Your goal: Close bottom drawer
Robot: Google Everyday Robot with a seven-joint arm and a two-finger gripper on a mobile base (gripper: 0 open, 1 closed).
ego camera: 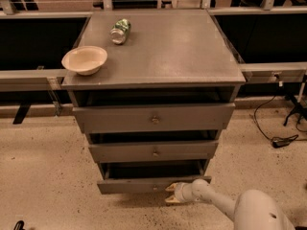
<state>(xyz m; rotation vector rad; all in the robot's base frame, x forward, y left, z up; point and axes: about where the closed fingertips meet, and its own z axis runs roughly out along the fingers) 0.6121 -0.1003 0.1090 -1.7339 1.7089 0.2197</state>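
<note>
The bottom drawer (139,185) sits at the foot of the chest (168,51), pulled out so that its slim front stands forward of the two fronts above and a dark gap shows behind it. So the closing is not done. By my reading the work is at the contact stage, with the whole push inward left to do.

The gripper (171,194) is low at the chest's base, right at the drawer's front edge and a little right of its small round knob (154,188). Its two pale fingers are spread with nothing between them. Whether they touch the panel I cannot tell. The arm (211,200) behind it is smooth, white and rounded.

The drawer front is flat grey painted wood, a thin strip. The middle drawer (153,151) is deeper-faced and the top drawer (153,118) the deepest, both of the same matte grey with a small metal knob. Both show dark gaps above.

On the chest's smooth top, a shallow cream bowl (84,59) sits at the front left corner, and a green-and-silver can (120,30) lies on its side further back. Round the chest is speckled beige floor (43,166), and a black cable (276,138) trails to its right.
</note>
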